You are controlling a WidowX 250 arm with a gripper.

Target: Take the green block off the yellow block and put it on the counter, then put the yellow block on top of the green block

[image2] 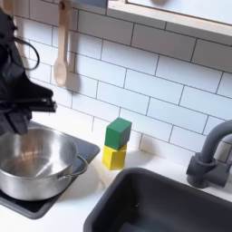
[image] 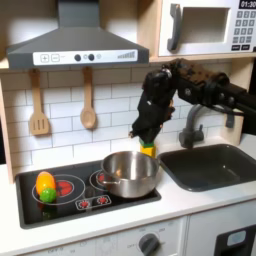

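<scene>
The green block sits on top of the yellow block, slightly turned, on the counter by the tiled wall, between the pot and the sink. In the first exterior view the yellow block peeks out just below my gripper, which hangs over the pot, in front of the stack. In the second exterior view my gripper is at the left edge, over the pot and apart from the blocks. Its fingers look spread, with nothing between them.
A steel pot stands on the black stovetop, close to the blocks. A rounded yellow-green-orange toy food lies on the left burner. The dark sink and grey faucet lie right of the blocks. Wooden utensils hang on the wall.
</scene>
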